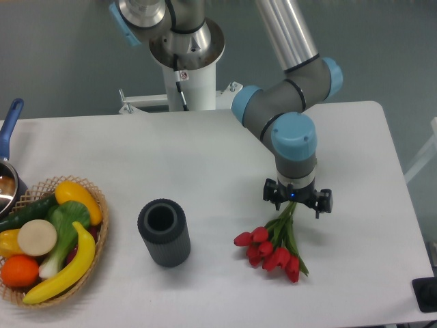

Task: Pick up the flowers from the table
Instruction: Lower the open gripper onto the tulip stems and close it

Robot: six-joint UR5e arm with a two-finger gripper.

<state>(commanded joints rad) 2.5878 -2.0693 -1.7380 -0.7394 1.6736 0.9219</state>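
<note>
The flowers (272, 251), a small bunch of red tulip buds with thin green stems and leaves, lie on the white table (205, 157) at the front right. Their buds point toward the front edge. The stems run up and back under my gripper (296, 206). The gripper points straight down over the stem ends, low at the table. Its black fingertips are spread wide on either side of the stems, so the jaws are open and not closed on the stems. The buds look to be resting on the tabletop.
A dark grey ribbed cylinder cup (162, 231) stands left of the flowers. A wicker basket (95, 236) at the front left holds fruit and a green leafy vegetable. A blue-handled pot (8, 154) sits at the left edge. The arm's base (186, 61) stands behind the table.
</note>
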